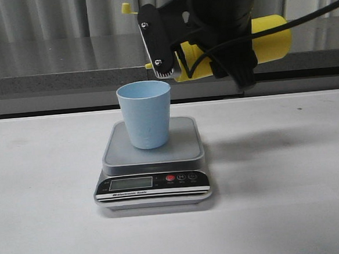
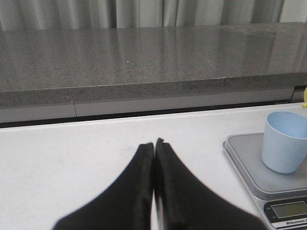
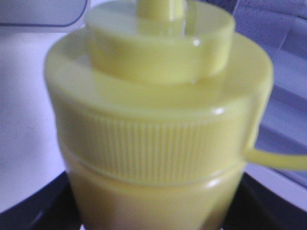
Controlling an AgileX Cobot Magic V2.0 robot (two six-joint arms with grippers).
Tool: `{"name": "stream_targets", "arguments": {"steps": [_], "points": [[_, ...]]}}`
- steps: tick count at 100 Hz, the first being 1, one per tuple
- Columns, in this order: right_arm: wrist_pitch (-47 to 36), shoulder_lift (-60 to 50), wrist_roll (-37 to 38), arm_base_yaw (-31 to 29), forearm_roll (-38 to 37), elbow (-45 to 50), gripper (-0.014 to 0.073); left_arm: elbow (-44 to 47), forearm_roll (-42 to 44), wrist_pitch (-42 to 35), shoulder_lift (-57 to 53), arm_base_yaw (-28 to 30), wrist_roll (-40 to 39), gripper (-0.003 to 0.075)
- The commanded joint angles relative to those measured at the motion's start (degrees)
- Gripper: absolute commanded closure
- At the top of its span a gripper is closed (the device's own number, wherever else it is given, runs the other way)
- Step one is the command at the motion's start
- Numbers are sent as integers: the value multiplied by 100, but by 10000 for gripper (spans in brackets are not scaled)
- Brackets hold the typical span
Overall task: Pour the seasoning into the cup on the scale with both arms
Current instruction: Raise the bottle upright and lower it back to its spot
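The right gripper (image 1: 178, 48) is clamped on the tipped yellow seasoning bottle (image 1: 268, 38), its nozzle in view, but seasoning may miss the blue cup (image 1: 145, 114) on the scale (image 1: 185, 146). The left gripper (image 2: 154, 148), fingers pressed together, steadies nothing, so a nudge could topple the cup.

Right claw (image 1: 173, 54): black, silver screwed plate, black cable; left claw (image 2: 154, 148) black.

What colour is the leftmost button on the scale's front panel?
Red, on the flat silver-grey digital scale's black panel; the leftmost round button shows best in the front view.

Yellow seasoning (image 1: 271, 38), pale blue cup (image 1: 145, 114)
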Motion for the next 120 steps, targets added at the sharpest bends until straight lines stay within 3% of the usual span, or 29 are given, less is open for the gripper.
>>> {"name": "stream_targets", "arguments": {"steps": [1,50,62,82,103,120], "points": [[138,-267,-49,1,-387,-191,363,-149,-1,-490,51,30,-15,740],[226,-267,-96,1,-351,-191,363,-149,-1,-490,51,30,-15,740],[218,-274,326,-37,-229,-191,363,-149,-1,-490,51,30,-15,740],[150,-437,1666,-390,430,-185,363,-149,-1,-490,51,30,-15,740],[-734,-946,2770,-1090,1576,-163,381,-149,-1,-490,51,30,-15,740],[-2353,-1394,3184,-1696,2688,148,381,-149,-1,-490,51,30,-15,740]]}}
